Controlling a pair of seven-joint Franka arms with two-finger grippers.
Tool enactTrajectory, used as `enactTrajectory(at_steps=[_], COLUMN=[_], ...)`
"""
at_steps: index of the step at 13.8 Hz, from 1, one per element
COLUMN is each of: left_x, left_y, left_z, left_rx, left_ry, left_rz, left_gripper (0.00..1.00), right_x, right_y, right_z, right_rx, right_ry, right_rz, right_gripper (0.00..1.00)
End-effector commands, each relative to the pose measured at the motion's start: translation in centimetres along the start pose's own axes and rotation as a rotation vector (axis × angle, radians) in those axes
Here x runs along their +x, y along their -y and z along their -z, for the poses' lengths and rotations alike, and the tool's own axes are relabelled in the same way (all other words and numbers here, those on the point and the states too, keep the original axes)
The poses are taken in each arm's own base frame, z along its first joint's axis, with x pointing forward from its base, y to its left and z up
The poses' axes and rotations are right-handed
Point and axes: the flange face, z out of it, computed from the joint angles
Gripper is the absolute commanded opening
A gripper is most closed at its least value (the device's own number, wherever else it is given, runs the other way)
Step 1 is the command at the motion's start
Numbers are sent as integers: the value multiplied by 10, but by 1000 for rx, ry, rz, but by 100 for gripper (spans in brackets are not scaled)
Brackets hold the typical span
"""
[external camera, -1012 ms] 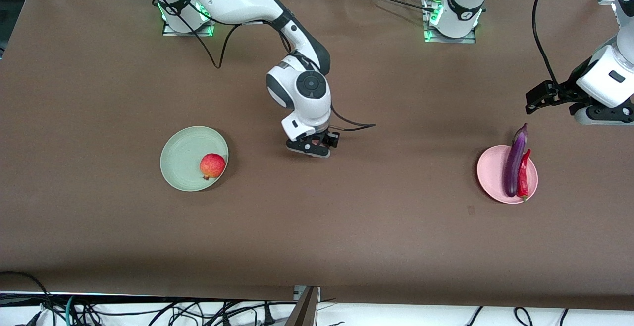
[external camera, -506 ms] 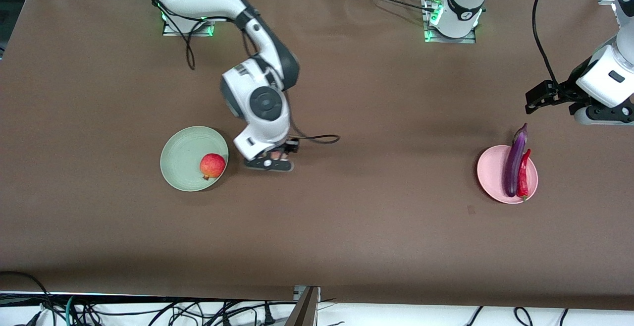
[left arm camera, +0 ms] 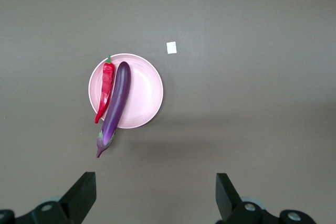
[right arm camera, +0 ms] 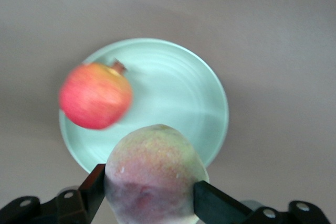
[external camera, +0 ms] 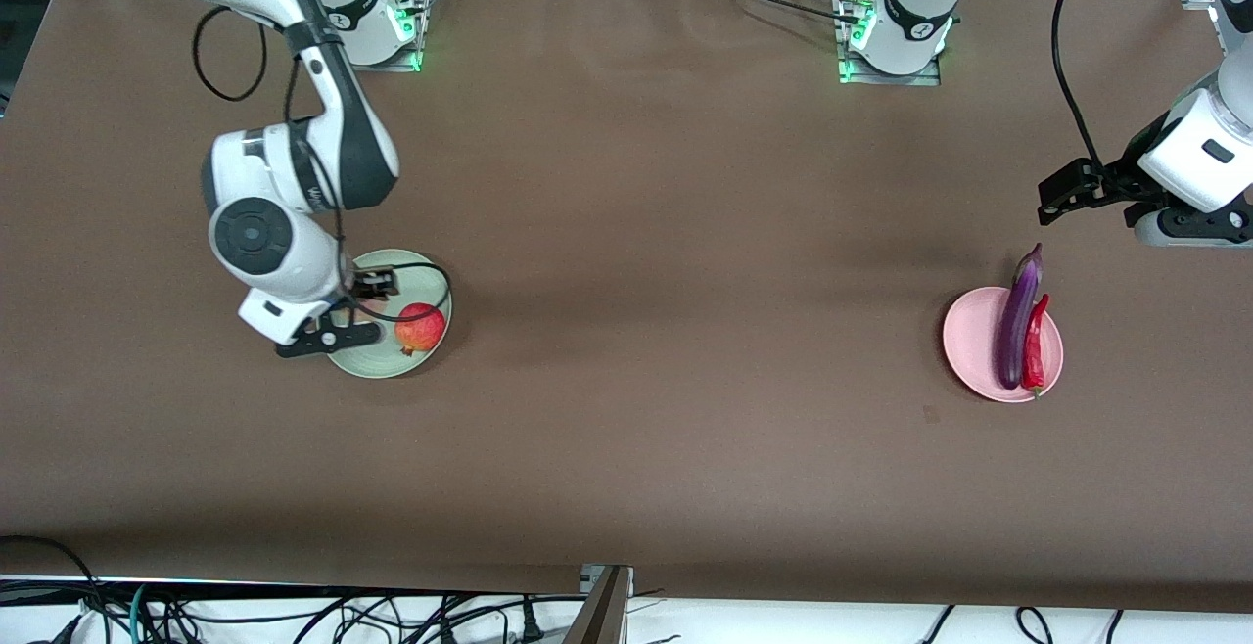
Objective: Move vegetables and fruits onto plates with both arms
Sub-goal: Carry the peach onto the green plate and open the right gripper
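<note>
While left gripper (left arm camera: 152,203) gapes — right gripper (right arm camera: 149,195) clamps peach (right arm camera: 155,174).

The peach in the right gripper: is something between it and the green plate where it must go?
Nothing visible blocks it. The right gripper holds the peach over the green plate. The pomegranate already lies on the plate toward one edge, and the bare part beside it is open.

Right arm is stretched out low toward its own end of the table, right gripper (external camera: 338,326) clamped tight around the peach (right arm camera: 155,179). Left arm waits, raised, left gripper (left arm camera: 152,195) hanging with jaws spread wide, empty.
</note>
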Motion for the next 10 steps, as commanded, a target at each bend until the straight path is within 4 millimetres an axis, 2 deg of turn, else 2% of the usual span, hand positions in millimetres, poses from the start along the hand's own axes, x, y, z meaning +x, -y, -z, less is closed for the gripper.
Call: enactTrajectory(at_steps=[1, 2, 4, 6, 7, 8, 10], left_x=[-3, -3, -3, -3, -3, -3, -3], left_y=[-3, -3, -2, -3, -3, -2, -2], left_z=[3, 3, 3, 3, 3, 3, 3], left_rx=[-25, -25, -25, -27, -27, -27, -27], left_ry=[4, 4, 4, 4, 4, 4, 4], left_rz=[0, 0, 3, 1, 0, 3, 3], left_gripper=[100, 100, 100, 100, 100, 100, 100], right_x=[-8, -12, -13, -10, -7, -4, -1], right_y=[-12, -17, -22, -22, -22, -24, -31], right_z=[-46, -66, -80, -78, -80, -76, -70], right_rx=[5, 7, 11, 36, 38, 36, 41], right_ry=[-6, -31, -59, -68, -69, -78, -88], right_rz=[17, 16, 9, -12, -16, -18, -33], right_gripper=[17, 17, 21, 44, 75, 100, 100])
